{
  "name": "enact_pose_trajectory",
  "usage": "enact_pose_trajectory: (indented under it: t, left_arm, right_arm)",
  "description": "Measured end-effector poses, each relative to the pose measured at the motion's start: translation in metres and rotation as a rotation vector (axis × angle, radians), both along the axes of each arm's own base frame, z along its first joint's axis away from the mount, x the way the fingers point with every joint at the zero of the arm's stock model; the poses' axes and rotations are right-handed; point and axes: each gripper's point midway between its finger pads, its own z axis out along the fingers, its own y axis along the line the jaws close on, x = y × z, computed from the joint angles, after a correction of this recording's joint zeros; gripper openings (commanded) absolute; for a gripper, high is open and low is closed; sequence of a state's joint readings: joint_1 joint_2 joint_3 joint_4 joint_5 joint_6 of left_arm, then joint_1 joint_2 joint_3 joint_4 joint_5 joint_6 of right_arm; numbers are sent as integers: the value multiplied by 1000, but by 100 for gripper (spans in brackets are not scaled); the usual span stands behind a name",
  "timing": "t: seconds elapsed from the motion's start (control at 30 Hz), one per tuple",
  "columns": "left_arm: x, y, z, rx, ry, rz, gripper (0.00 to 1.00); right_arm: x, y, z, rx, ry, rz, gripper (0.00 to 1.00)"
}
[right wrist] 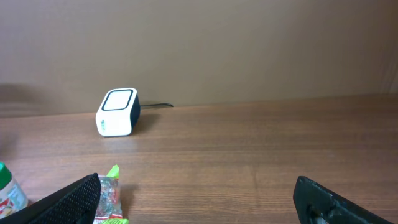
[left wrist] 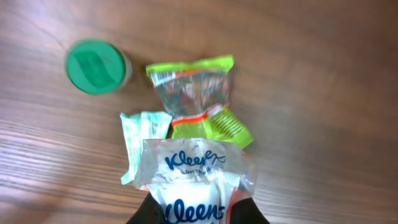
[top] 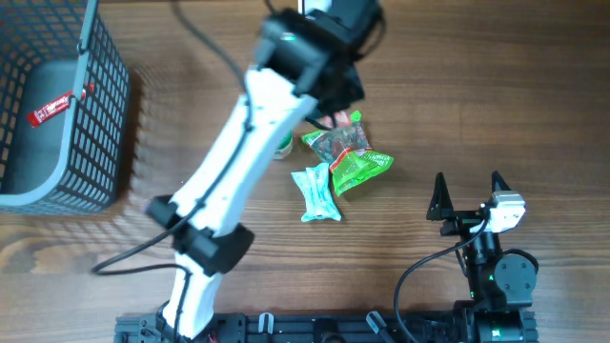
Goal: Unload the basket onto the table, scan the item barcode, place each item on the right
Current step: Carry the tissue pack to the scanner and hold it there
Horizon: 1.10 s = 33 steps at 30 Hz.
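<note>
Left arm (top: 238,162) is seen extended over the middle of the wooden table (top: 496,86). In the left wrist view, the left gripper (left wrist: 198,214) is closed on the lower end of a Kleenex tissue pack (left wrist: 196,168), one finger on each side of it. The pack is held over a cluster of packets, and its upper edge overlaps a pale teal packet (left wrist: 140,140) and the green end of a snack bag. This clear snack bag with green ends (left wrist: 193,87) is laid flat. A green-lidded jar (left wrist: 95,66) is standing just left of it.

Right gripper (top: 469,195) is parked near the right front of the table, well apart from the packets, with its jaws spread wide and nothing between them.

A small white barcode scanner (right wrist: 117,112) is recorded in the right wrist view at the far table edge, against the wall, its cable running off to the right.

A dark wire basket (top: 95,95) is placed at the left edge; a small red-wrapped bar (top: 52,105) is inside it.
</note>
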<state>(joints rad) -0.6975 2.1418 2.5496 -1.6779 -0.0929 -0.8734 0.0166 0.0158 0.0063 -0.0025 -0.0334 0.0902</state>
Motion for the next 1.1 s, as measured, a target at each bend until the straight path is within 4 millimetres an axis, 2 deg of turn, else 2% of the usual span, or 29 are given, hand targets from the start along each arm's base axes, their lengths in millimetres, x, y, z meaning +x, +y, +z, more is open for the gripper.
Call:
enact_pose_trajectory:
  t: [0.1, 0.23, 0.27, 0.53, 0.73, 0.87, 0.97, 1.1]
  left_arm:
    - [-10, -20, -25, 47, 44, -50, 11]
    - [-23, -37, -50, 98, 94, -99, 7]
    - [-31, -43, -65, 129, 125, -121, 7]
    - [-52, -54, -131, 217, 213, -164, 5]
    - [-67, -71, -187, 155, 291, -183, 4]
    - [-88, -77, -222, 122, 362, -201, 6]
    - [-102, -77, -237, 116, 401, -213, 6]
    - [-109, -79, -243, 108, 424, -221, 7]
  right_arm:
    - [0, 0, 0, 0, 0, 0, 100]
    - [0, 0, 0, 0, 0, 0, 100]
    - [0, 0, 0, 0, 0, 0, 100]
    - [0, 0, 0, 0, 0, 0, 100]
    - [0, 0, 0, 0, 0, 0, 100]
    - [0, 0, 0, 0, 0, 0, 100]
    - [0, 0, 0, 0, 0, 0, 100]
    - [0, 0, 0, 0, 0, 0, 100]
